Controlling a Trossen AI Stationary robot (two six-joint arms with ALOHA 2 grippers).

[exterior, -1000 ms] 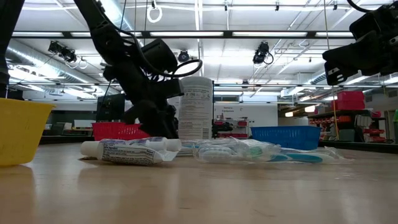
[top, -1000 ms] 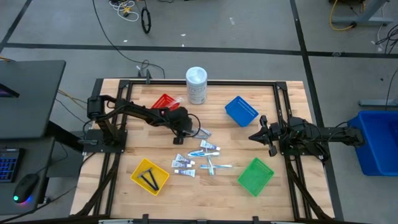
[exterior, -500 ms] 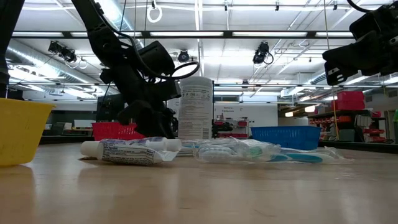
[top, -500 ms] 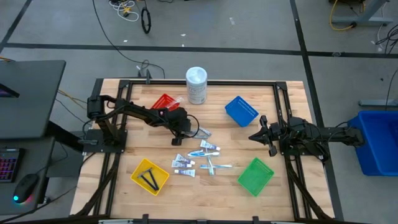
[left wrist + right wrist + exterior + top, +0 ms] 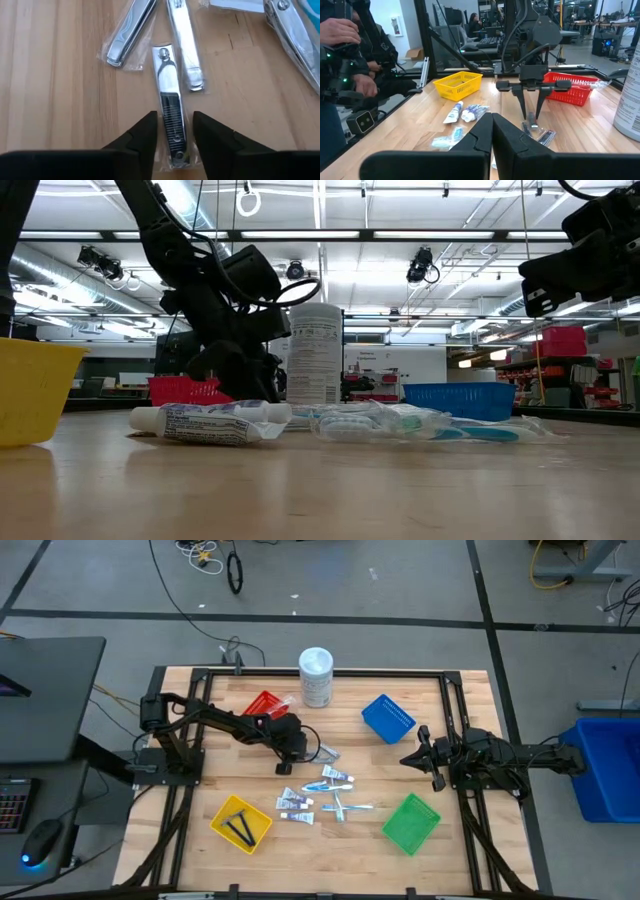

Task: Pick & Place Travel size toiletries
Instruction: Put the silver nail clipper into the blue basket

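Beyond the table, the low view takes in a big hall with rows of ceiling lights (image 5: 400,235) and dark beams, and the high view shows grey floor with black cables (image 5: 180,600) trailing across it. A person (image 5: 350,65) in dark clothes stands beside the table in the right wrist view.

The wooden table (image 5: 200,840) is pale planks inside a black frame. On it stand a tall white container (image 5: 316,677) at the far edge, a red basket (image 5: 262,704), a blue basket (image 5: 388,718), a green basket (image 5: 411,822) and a yellow basket (image 5: 241,823) with two thin black pieces lying in it.

The left arm reaches from its base to the middle of the table, and the left gripper (image 5: 288,757) points down at the boards. Its fingers (image 5: 142,137) stand slightly apart on either side of a wrapped nail clipper (image 5: 169,125), close to it, but a firm clamp cannot be told. Three more wrapped clippers (image 5: 150,37) lie just beyond.

The right gripper (image 5: 412,758) hangs above the table between the blue and green baskets, jaws pressed together on nothing.

The toiletries (image 5: 320,795), small white tubes and pale sticks, lie clustered near the table's middle, between the yellow and green baskets.
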